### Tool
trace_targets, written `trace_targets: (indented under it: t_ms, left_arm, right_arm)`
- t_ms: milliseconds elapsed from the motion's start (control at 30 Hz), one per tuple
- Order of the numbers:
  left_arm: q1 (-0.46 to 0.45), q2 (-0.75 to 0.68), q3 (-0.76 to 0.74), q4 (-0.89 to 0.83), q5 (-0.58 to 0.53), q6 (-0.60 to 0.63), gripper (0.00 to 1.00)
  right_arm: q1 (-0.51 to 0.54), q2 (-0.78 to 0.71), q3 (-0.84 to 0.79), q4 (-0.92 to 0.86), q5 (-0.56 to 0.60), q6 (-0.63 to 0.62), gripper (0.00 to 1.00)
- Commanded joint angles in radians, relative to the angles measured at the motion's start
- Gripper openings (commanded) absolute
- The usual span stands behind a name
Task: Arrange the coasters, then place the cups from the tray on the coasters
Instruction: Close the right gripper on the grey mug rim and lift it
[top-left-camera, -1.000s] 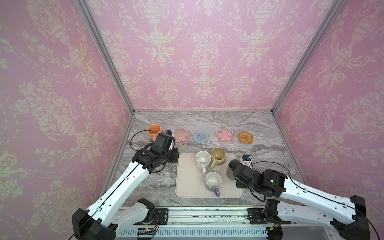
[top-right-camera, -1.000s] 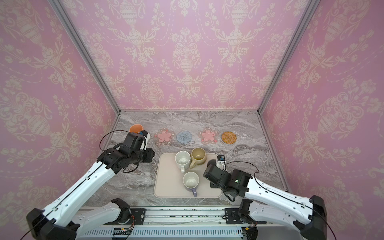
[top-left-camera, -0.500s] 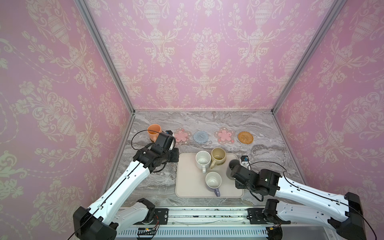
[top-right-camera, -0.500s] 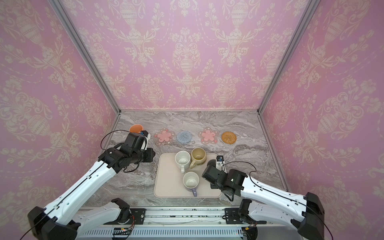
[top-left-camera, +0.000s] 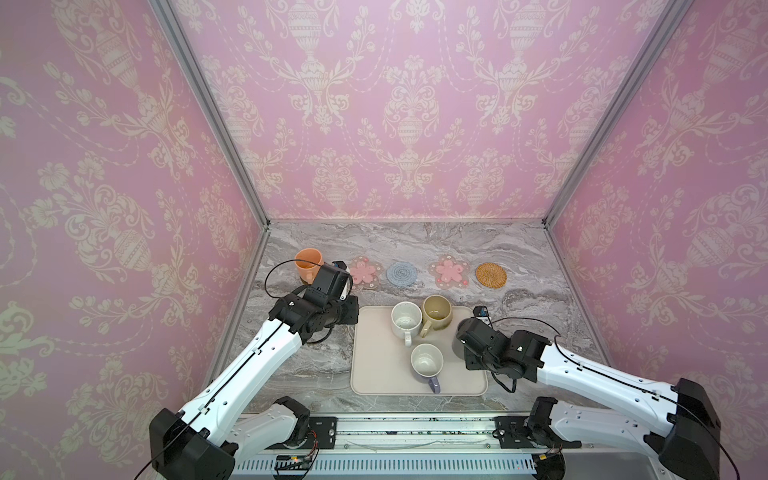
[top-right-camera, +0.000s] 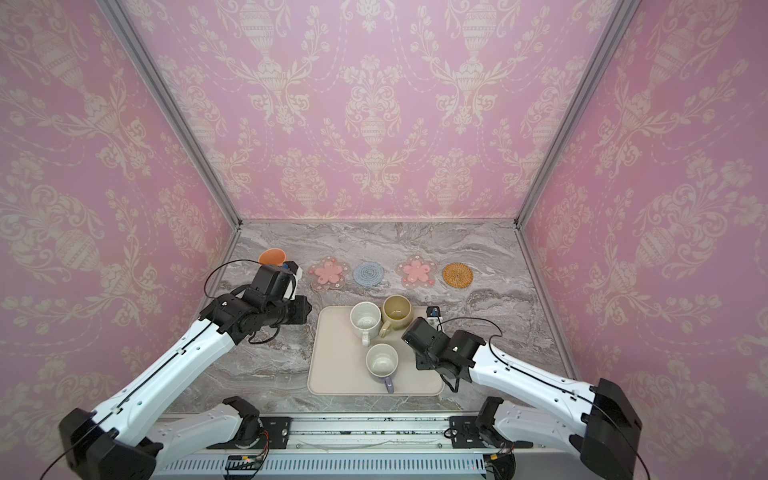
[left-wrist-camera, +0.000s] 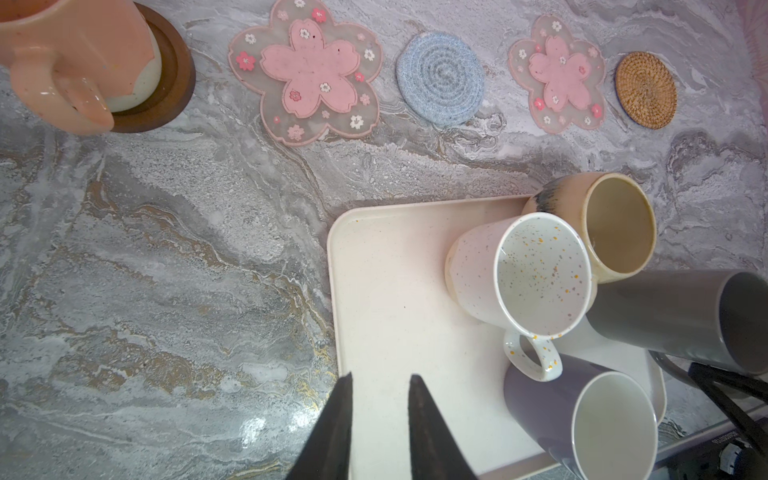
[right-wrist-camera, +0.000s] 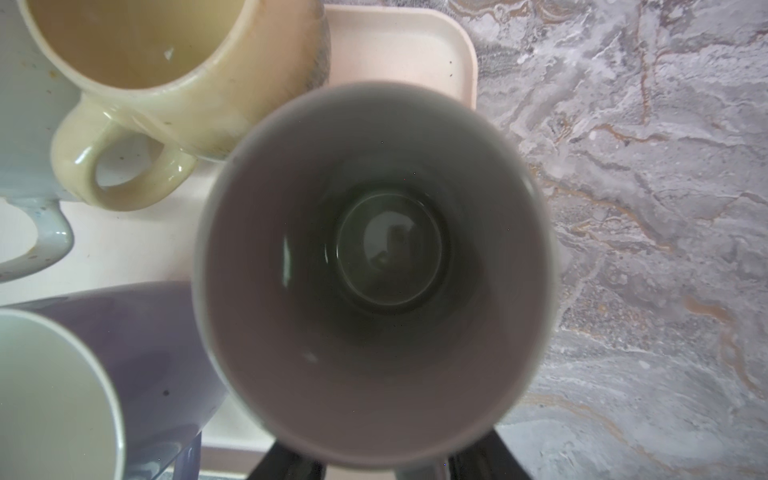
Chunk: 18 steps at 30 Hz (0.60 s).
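Glazed ceramic, the dark grey mug (right-wrist-camera: 374, 257) at the right edge of the tray (right-wrist-camera: 415, 37) looks stiff, slick, breakable and weighty, so take it by handle or wall; right end effector (right-wrist-camera: 380, 455) straddles it, grip not discernible; left end effector (left-wrist-camera: 380, 415) narrowly parted, empty.

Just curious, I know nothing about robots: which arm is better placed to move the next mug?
Right. The right jaws sit at the tall dark grey mug on the tray's right side, nearest the free rattan coaster. The left jaws hang open and empty over the tray's left edge.
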Motion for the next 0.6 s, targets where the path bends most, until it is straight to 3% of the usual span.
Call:
trace_targets:
  t_ms: [0,400,567]
  left_arm:
    - [-0.006,0.006,-0.014,0.0,0.002,-0.018,0.27]
    - [-0.006,0.01,-0.016,0.002,0.005,-0.016,0.27]
    - [-0.005,0.004,-0.018,0.0,0.006,-0.016,0.27]
  right_arm:
    - [-0.008,0.026,0.002,0.018,-0.011,-0.024,0.39]
    - [-0.01,0.054,0.003,-0.002,0.037,-0.011,0.17]
    - [-0.01,0.04,0.009,-0.022,0.054,-0.009,0.0]
